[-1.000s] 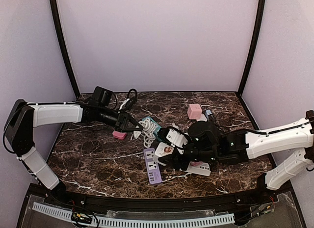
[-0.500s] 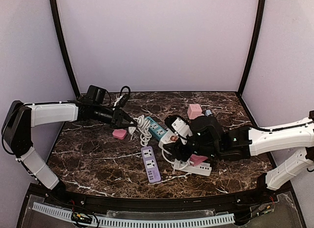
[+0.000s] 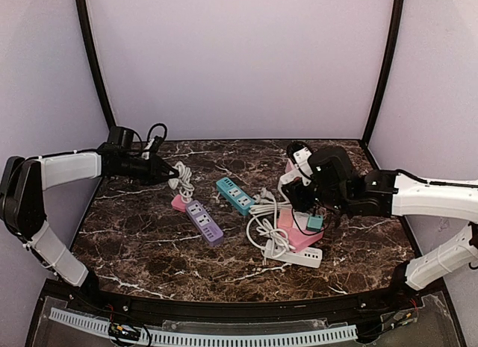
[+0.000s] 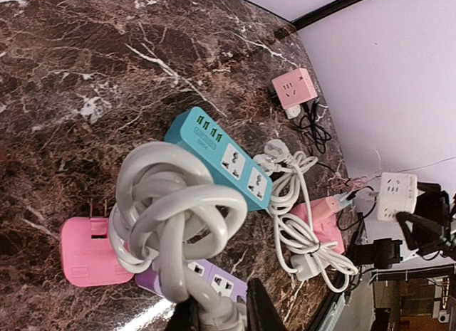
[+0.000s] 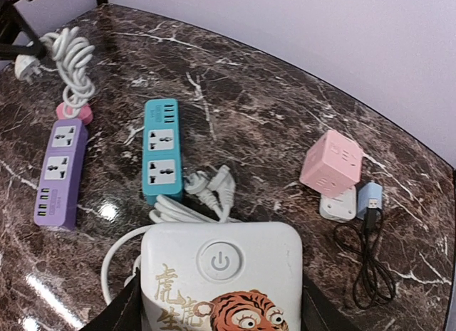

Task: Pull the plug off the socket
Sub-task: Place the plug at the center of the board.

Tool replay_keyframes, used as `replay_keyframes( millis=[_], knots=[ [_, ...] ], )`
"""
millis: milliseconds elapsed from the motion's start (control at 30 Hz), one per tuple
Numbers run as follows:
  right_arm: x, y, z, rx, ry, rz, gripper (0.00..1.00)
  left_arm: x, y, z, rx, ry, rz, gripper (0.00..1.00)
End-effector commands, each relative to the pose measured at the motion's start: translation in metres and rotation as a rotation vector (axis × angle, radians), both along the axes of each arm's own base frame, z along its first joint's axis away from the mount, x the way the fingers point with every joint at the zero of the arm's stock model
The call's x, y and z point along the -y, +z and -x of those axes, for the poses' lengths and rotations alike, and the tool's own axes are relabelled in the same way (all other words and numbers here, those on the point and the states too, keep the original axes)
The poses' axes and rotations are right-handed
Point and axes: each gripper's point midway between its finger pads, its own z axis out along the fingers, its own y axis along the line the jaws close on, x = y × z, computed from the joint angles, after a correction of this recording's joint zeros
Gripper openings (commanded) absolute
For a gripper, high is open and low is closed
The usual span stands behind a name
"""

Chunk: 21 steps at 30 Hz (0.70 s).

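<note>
Top external view shows the arms well apart: the left claw (image 4: 221, 315), nearly shut, pinches the plug (image 5: 28, 66) at the far left. The right claw (image 5: 219, 311) clamps the tiger-printed socket (image 5: 221, 263) above the surface (image 3: 142, 246) on the right. The plug looks free, so the step now calls for letting go of the plug and setting the socket down. A second ago both claws met mid-scene; since then the coiled cable (image 3: 182, 177) and purple strip (image 3: 203, 222) have trailed leftward
</note>
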Motion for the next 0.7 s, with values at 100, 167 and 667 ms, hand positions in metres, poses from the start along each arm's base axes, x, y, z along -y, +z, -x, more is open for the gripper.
replay_keyframes(
  millis=[100, 167, 667],
  knots=[
    [0.079, 0.021, -0.045, 0.029, -0.244, -0.031, 0.0, -0.019, -0.005, -0.004, 0.04, 0.038, -0.149, 0.09],
    [0.1, 0.014, -0.056, 0.002, -0.29, -0.046, 0.0, -0.022, -0.011, -0.005, 0.027, 0.042, -0.173, 0.13],
    [0.192, -0.074, -0.108, -0.163, -0.463, -0.187, 0.0, -0.035, -0.027, -0.01, -0.008, 0.078, -0.266, 0.57]
  ],
)
